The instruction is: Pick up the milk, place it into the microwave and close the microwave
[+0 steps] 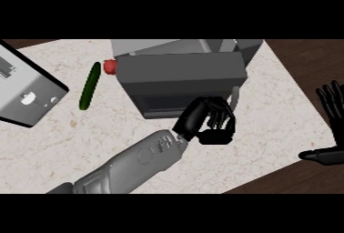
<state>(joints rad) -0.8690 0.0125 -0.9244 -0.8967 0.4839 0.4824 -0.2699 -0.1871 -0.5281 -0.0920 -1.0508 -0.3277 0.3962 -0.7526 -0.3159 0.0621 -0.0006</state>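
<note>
left robot hand (209,120), fingers curled with nothing visibly held, sits at the microwave (180,77) door's front edge; milk unseen; right robot hand (331,102) rests open, far right.

Marble counter (282,113) carries microwave (178,77), cucumber (90,86), grey laptop (23,91)

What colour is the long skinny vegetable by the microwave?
Dark green; the cucumber shows best in the head view.
</note>
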